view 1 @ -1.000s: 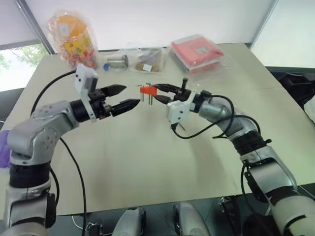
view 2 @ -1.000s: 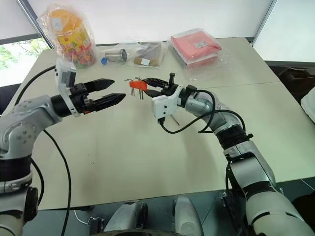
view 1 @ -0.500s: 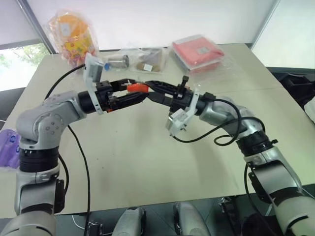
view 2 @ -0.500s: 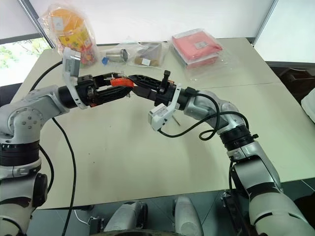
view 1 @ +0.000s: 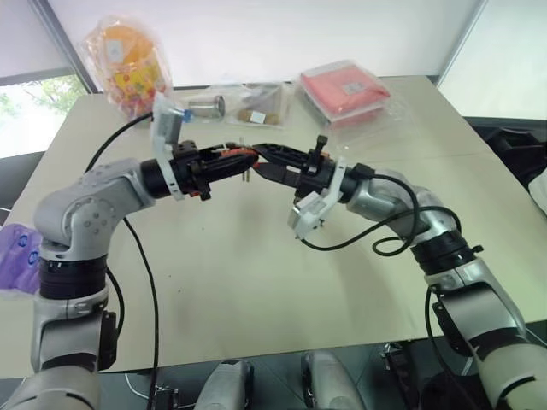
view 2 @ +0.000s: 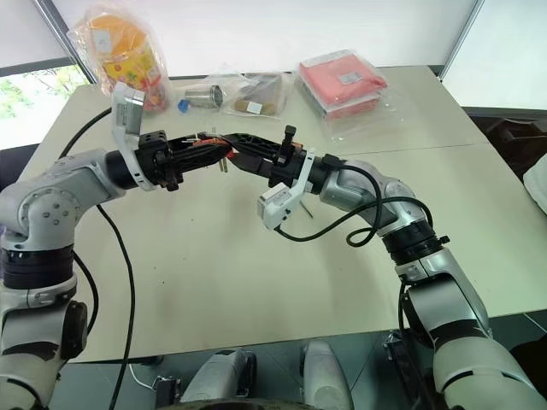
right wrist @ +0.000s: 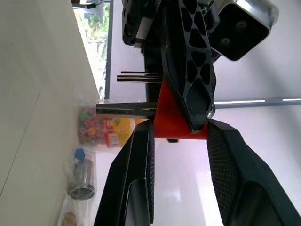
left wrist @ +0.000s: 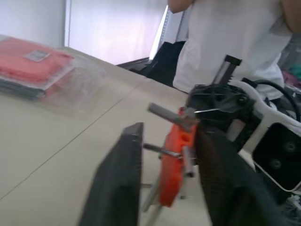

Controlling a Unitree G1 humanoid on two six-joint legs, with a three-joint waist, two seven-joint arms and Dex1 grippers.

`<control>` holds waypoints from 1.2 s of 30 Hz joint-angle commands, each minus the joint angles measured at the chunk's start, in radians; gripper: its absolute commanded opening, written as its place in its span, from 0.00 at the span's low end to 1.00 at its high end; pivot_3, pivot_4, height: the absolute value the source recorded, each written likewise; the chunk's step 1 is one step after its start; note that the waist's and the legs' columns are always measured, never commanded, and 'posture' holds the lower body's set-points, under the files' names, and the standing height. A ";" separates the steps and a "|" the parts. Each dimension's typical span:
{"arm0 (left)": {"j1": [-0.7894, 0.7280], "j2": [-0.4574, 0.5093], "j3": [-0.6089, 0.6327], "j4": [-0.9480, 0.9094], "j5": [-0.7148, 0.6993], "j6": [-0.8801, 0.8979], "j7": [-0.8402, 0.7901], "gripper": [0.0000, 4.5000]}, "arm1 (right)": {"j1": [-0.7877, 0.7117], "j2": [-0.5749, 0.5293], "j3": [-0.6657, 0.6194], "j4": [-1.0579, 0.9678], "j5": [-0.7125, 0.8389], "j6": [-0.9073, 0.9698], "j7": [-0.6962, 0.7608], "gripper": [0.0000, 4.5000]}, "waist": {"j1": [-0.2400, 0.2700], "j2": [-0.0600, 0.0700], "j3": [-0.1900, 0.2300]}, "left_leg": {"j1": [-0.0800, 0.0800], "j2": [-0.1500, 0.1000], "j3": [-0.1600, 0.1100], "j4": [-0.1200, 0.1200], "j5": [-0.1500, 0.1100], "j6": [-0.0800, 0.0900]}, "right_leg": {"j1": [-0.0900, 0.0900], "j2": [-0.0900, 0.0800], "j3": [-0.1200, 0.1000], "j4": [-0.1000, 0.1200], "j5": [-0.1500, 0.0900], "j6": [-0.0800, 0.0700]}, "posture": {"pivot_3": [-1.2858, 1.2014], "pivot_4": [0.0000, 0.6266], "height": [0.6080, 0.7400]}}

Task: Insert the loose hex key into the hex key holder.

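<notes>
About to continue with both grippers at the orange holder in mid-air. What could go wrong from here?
The right gripper clamps the orange holder above the table and the left gripper is still closing around it, so pulling apart could twist it loose. The left fingers crowd its keys and might bend one.

Red flat packet (view 1: 344,89), snack bag (view 1: 126,61), small packets (view 1: 255,103) along table (view 1: 256,282) back.

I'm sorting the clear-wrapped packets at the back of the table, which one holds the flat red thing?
The red flat packet, at the far right of the row. It lies flat; the orange snack bag at the far left stands upright, with smaller packets between.
</notes>
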 commanded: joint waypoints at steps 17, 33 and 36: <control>-0.011 -0.015 0.016 0.005 0.005 -0.016 0.021 0.00 | -0.005 -0.015 -0.012 -0.037 0.073 0.008 0.071 0.33 | 0.000 0.000 0.000 | 0.000 0.000 0.000 0.000 0.000 0.000 | 0.000 0.000 0.000 0.000 0.000 0.000 | 0.52 0.24 1.00; 0.037 -0.022 0.012 -0.060 0.065 -0.082 0.067 0.00 | 0.157 0.076 -0.156 -0.213 0.549 1.011 0.485 0.99 | 0.003 0.000 0.000 | 0.000 0.001 -0.001 0.001 0.000 0.000 | 0.001 0.000 0.000 0.000 0.000 0.000 | 0.52 0.24 1.00; 0.049 -0.033 0.010 -0.072 0.066 -0.087 0.086 0.00 | 0.137 0.128 -0.201 -0.317 0.650 1.472 0.504 0.99 | 0.006 0.000 0.000 | -0.001 0.000 -0.001 0.002 0.000 0.000 | 0.001 0.000 0.000 0.000 0.000 0.000 | 0.52 0.24 1.00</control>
